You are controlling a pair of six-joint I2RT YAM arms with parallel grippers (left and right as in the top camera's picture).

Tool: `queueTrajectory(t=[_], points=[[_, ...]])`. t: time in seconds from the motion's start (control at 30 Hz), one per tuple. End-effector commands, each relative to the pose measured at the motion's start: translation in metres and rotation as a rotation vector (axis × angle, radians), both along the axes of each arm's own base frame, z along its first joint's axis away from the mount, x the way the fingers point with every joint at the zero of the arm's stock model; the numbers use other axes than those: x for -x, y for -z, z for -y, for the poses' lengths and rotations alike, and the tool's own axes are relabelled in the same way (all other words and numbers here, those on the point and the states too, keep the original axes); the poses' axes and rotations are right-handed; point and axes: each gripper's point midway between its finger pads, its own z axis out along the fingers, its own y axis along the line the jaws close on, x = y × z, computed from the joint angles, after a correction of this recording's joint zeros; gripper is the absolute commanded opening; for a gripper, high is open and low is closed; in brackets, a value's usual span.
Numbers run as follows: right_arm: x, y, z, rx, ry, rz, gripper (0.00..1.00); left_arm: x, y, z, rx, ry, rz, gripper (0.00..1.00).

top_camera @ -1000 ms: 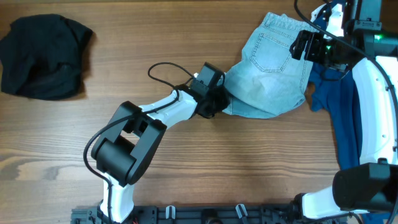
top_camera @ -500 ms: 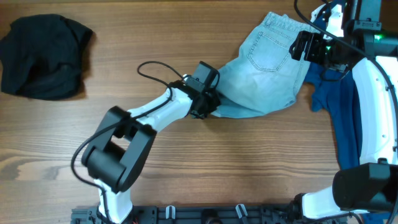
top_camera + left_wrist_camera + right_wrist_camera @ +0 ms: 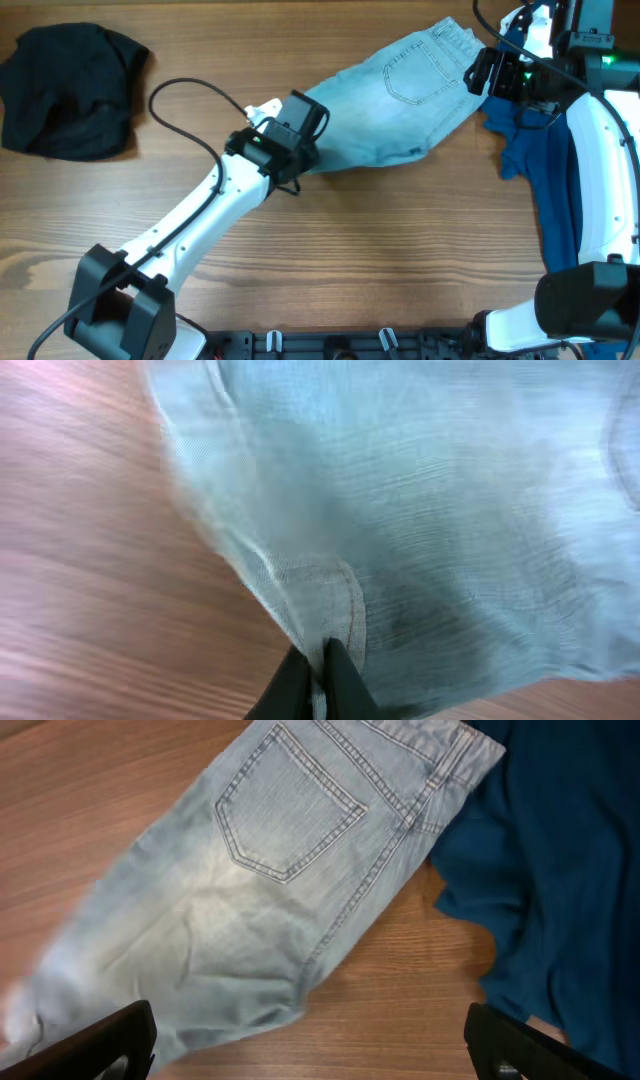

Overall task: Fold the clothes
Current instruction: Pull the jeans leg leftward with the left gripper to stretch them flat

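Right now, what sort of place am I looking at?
Probably a robotics test bench: a left arm and right arm mounted at a wooden table, with denim shorts and a black garment.

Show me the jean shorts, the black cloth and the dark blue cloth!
jean shorts (image 3: 425, 75), overhead view, back pocket.
black cloth (image 3: 65, 90), overhead view, its middle.
dark blue cloth (image 3: 535, 150), overhead view, upper part.

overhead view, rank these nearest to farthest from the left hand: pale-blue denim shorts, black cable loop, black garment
1. pale-blue denim shorts: their hem is pinched in the shut left hand, and the rest lies up and to the right.
2. thin black cable loop: arcs just up and to the left of that hand.
3. crumpled black cloth garment: far off at the upper left.
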Motion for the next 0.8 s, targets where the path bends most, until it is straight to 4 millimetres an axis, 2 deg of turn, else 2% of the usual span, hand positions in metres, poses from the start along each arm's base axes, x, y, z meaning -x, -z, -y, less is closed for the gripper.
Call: queueTrajectory(t=[0.0, 0.23, 0.57, 0.63, 0.67, 0.7, 0.73, 0.77], points=[[-0.001, -0.018, -0.005, -0.010, -0.030, 0.055, 1.00, 0.002, -0.001, -0.038, -0.107, -0.104, -0.003, 0.04], [-0.001, -0.019, -0.005, -0.012, -0.027, 0.054, 1.00, 0.010, 0.005, -0.081, -0.174, -0.203, -0.083, 0.04], [-0.001, -0.018, -0.007, -0.014, -0.029, 0.053, 1.00, 0.007, 0.010, -0.147, -0.125, -0.417, -0.166, 0.04], [-0.001, -0.018, -0.007, -0.014, -0.029, 0.053, 1.00, 0.007, 0.012, -0.154, -0.097, -0.428, -0.185, 0.04], [-0.001, -0.018, -0.008, -0.014, -0.029, 0.053, 1.00, 0.007, 0.012, -0.154, -0.081, -0.420, -0.191, 0.23], [-0.002, -0.017, -0.007, -0.013, -0.030, 0.052, 1.00, 0.007, 0.012, -0.154, -0.072, -0.422, -0.195, 0.77], [-0.003, -0.015, -0.007, -0.014, -0.029, 0.049, 1.00, 0.007, 0.013, -0.153, -0.071, -0.407, -0.197, 0.96], [-0.004, -0.011, -0.007, -0.015, -0.029, 0.039, 1.00, 0.008, 0.013, -0.151, -0.071, -0.398, -0.199, 1.00]])
